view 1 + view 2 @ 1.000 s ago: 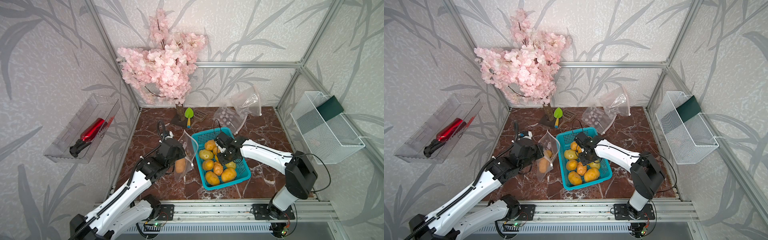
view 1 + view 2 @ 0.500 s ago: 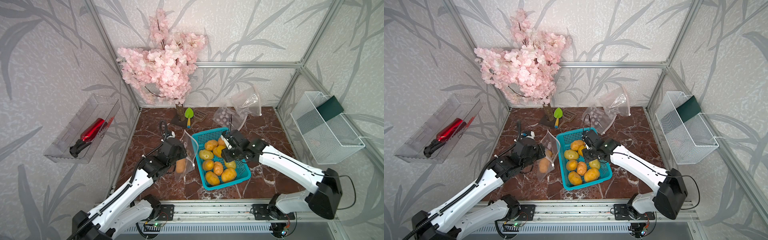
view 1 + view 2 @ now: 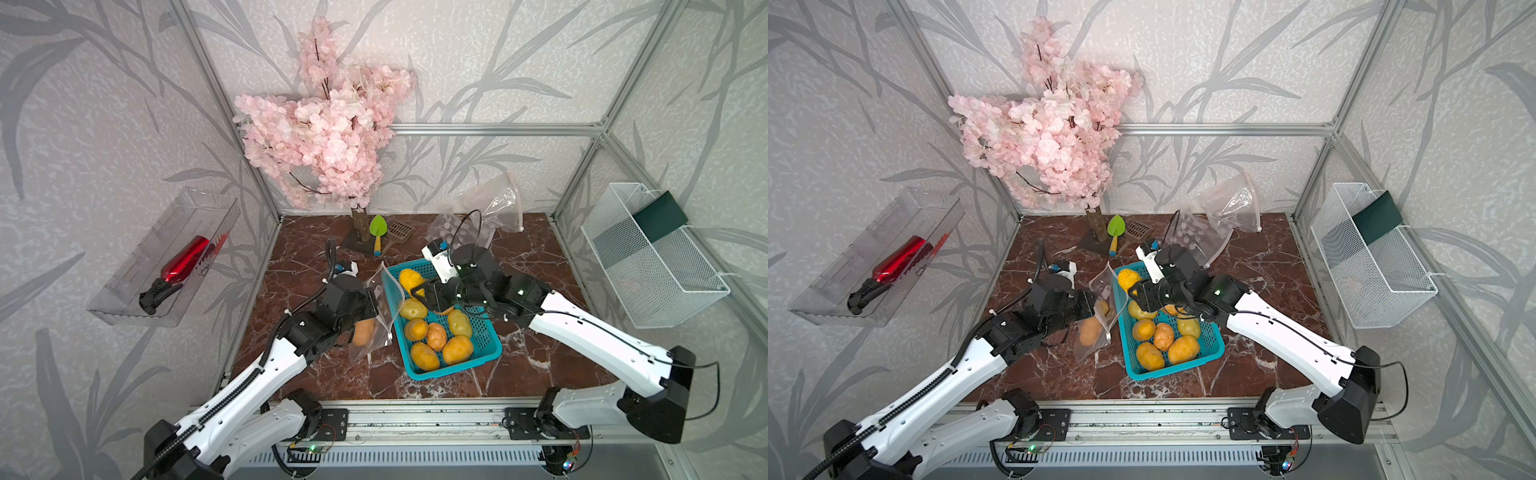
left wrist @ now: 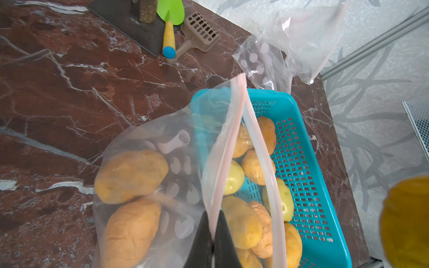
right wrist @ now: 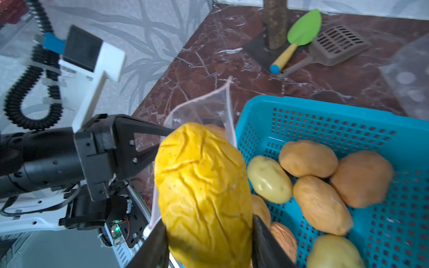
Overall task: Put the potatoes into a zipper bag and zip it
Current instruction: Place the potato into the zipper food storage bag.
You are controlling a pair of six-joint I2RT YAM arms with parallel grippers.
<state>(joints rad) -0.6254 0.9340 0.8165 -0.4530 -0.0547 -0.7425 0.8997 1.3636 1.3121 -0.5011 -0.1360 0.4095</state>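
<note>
Twelve potatoes (image 3: 457, 350), three bags (image 3: 384, 309), one basket (image 3: 453, 371)

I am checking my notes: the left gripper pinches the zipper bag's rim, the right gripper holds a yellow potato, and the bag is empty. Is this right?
Not quite. The zipper bag is not empty: the left wrist view shows two potatoes inside it. The rest is right: the left gripper pinches its rim, and the right gripper holds a yellow potato.
</note>
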